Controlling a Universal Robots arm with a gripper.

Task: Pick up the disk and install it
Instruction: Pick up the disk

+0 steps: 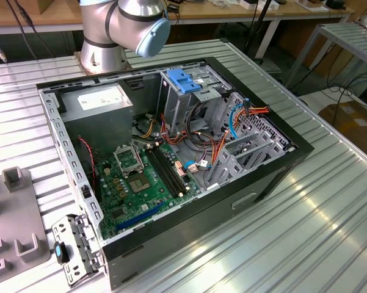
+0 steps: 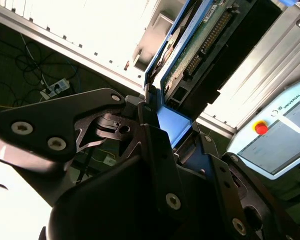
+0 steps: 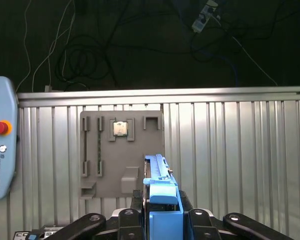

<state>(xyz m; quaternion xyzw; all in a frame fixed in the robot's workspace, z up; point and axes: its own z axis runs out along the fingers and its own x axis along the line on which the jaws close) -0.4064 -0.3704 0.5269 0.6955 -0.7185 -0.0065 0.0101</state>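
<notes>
Exterior view high over computer case [image 1: 232,201], both wrist views close along claw [image 3: 162,212], sharing ribbed table [image 3: 229,150]

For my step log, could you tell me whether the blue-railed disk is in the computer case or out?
Out: the black claw clamps the dark rectangular blue-railed disk above the ribbed metal table.

Colour survey: blue, black, silver, green.

The disk [image 3: 162,192] has bright blue rails, and in the second wrist view its dark body carries a green board. The gripper [image 3: 162,216] is matt black. The table [image 1: 330,232] is silver, ribbed in parallel lines. At the centre of the exterior view, the black case [image 1: 189,238] contains a green motherboard [image 1: 140,189], orange wires [image 1: 256,111] and a light-blue latch plate [image 1: 184,81].
</notes>
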